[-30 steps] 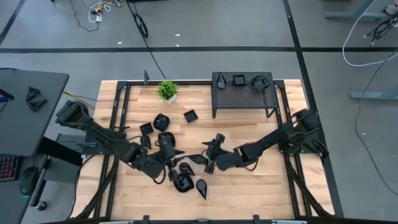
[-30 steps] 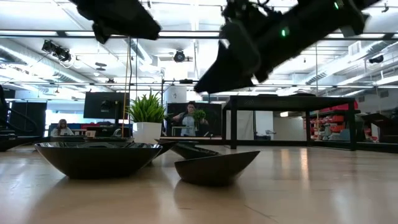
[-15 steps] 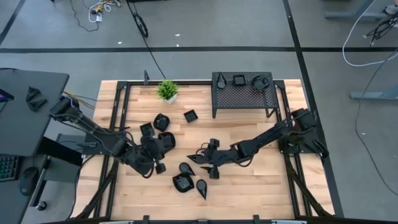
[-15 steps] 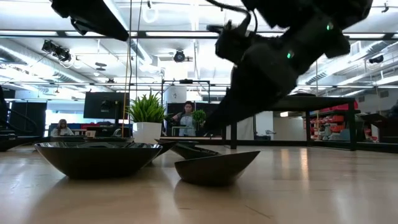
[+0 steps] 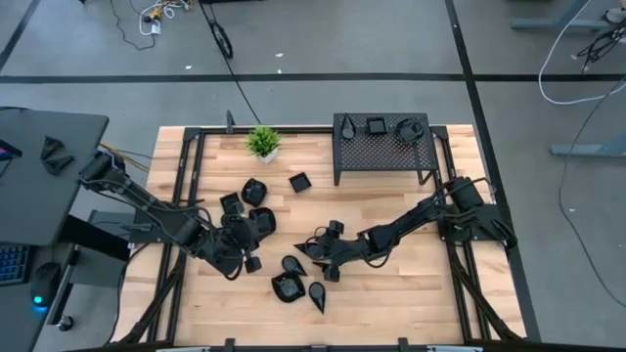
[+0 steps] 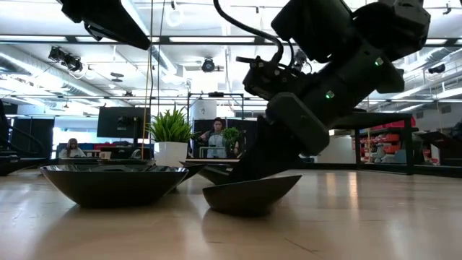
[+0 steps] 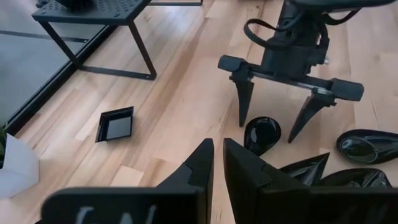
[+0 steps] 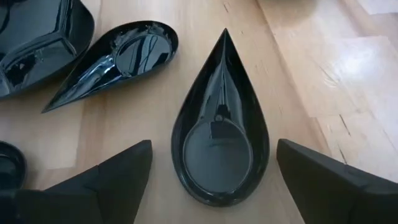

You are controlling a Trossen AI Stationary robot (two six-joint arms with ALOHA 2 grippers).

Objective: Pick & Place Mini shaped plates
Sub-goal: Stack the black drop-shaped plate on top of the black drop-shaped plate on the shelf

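Right gripper [image 5: 328,262] hangs low over the middle of the table [image 5: 411,293] with its fingers spread wide, straddling a teardrop plate [image 8: 220,140] that lies flat on the wood between them. The wrist view looks straight down into the dish, rounded end near the gripper and point away, so the fingers seem set to close across its widest part; nothing is pinched yet.

Largest thing after the table is the black perforated rack [image 5: 383,147] at the far edge, with three small dishes on top. It reads as the place where plates are meant to end up, judging by the task. The right arm reaches in from the table's right side at a long slant.

Left gripper [image 5: 246,256] sits at the near left with its fingers pressed almost together; the wrist view shows only a thin slit between them and no dish in it. It points toward the right gripper's work, apparently waiting.

Also on the table are the loose mini shaped plates: a cluster of rounded and square ones [image 5: 252,192] on the left half, a lone square dish [image 5: 299,181] nearer the rack, and a few teardrops [image 5: 317,292] toward the near edge. They lie scattered, well apart from the rack.

Larger than any of these plates is the potted plant [image 5: 262,143] at the far left corner, clear of both arms.

No brand, label or readable writing shows on any of these.
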